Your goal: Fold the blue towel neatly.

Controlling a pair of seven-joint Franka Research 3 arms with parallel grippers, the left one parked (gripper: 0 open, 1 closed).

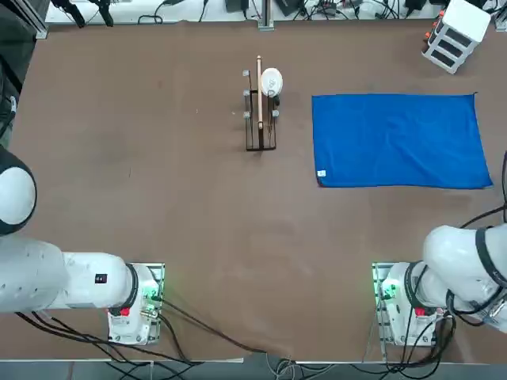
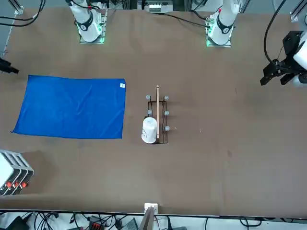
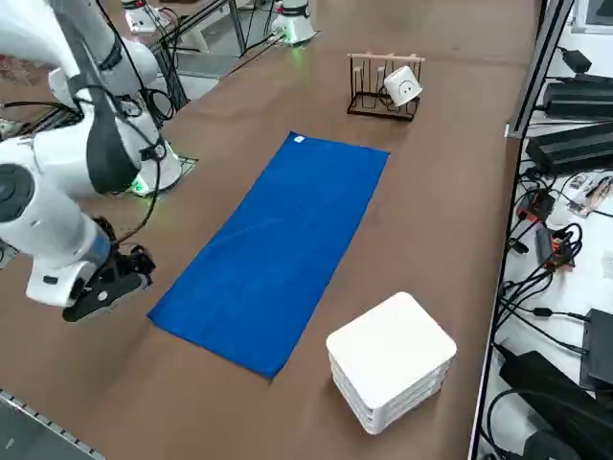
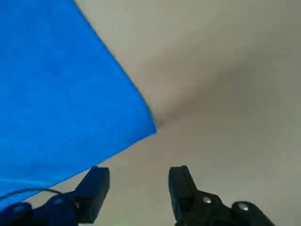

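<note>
Towel [image 1: 400,141] is flat on the desk's right side, long axis left-right. Our right gripper [image 4: 138,186] hovers just off its near-right corner, fingers [image 4: 96,186] apart, holding nothing.

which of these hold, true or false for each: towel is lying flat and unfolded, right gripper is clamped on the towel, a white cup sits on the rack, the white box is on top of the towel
The blue towel lies flat and unfolded: true.
The right gripper is clamped on the towel: false; its fingers are apart with nothing between them, near a towel corner.
A white cup sits on the rack: true.
The white box is on top of the towel: false; it stands on the table beside the towel.
</note>
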